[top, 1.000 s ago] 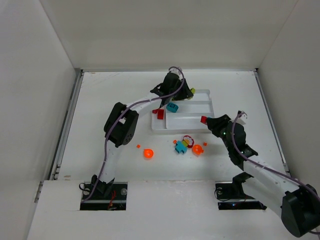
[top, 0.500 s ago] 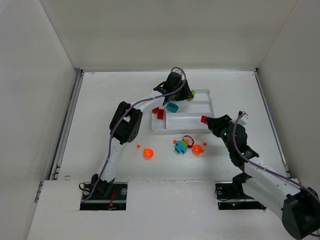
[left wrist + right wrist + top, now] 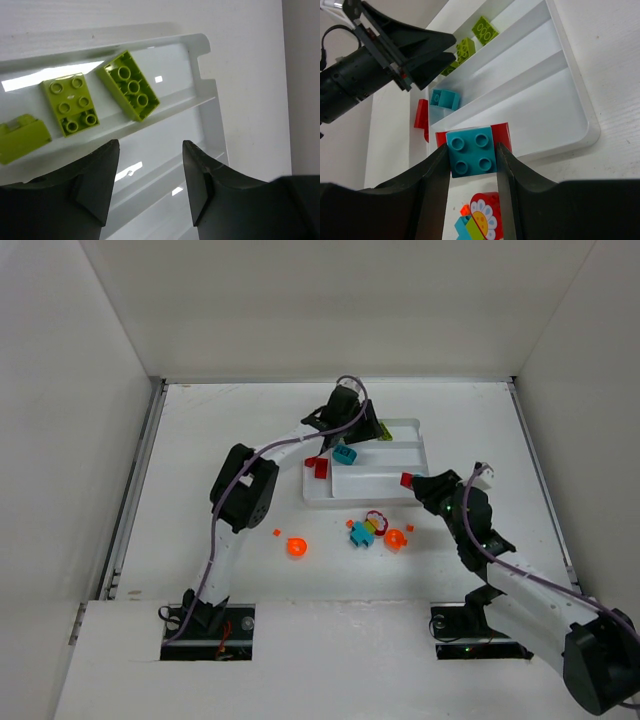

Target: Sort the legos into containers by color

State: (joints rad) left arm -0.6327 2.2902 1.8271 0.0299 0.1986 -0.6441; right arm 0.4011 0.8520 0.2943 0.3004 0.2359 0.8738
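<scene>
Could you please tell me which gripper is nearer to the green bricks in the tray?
Left gripper: open, above the green bricks. Right gripper holds a teal brick at the tray's near edge.

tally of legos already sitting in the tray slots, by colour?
In the tray:
yellow-green bricks: 3
teal brick: 1
red bricks: 2
Total: 6
</scene>
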